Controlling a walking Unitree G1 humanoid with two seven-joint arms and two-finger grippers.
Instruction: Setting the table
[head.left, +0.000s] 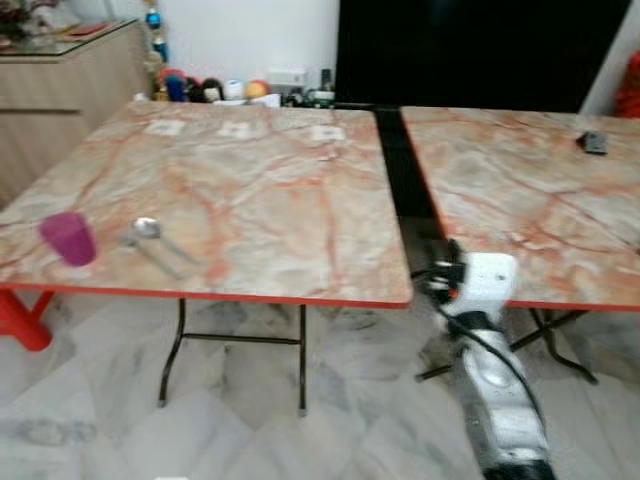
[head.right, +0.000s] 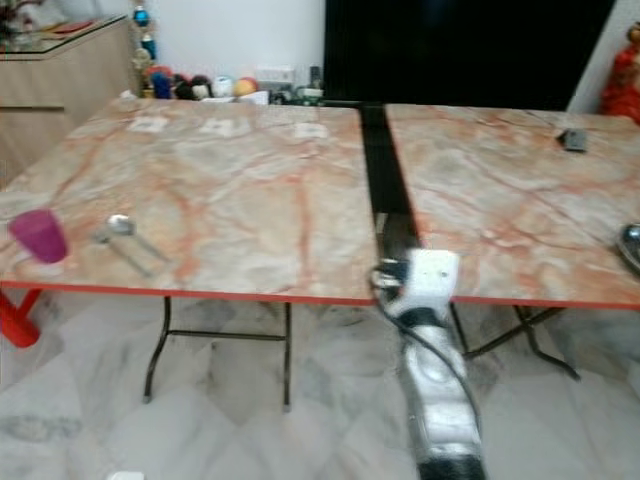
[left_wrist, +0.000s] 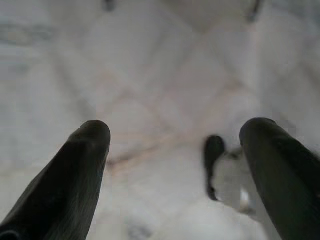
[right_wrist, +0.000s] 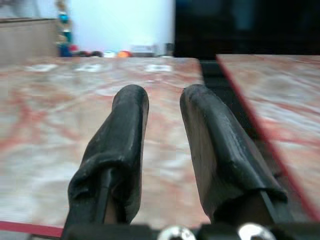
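Two marble-patterned tables (head.left: 260, 190): the left bears a purple cup (head.left: 68, 238), spoon (head.left: 150, 230), three small cards (head.left: 236, 129)

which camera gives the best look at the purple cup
The left eye view: the purple cup stands whole and upright on the table near its front left corner, beside the spoon. The right eye view shows it too, closer to the picture's edge. In the wrist views I can't make it out.

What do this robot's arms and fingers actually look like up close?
The right arm is a silver tube ending in a white wrist block, with a black cable looping along it. Each gripper, left gripper and right gripper, has two long, rounded black fingers with a soft-looking rubbery covering.
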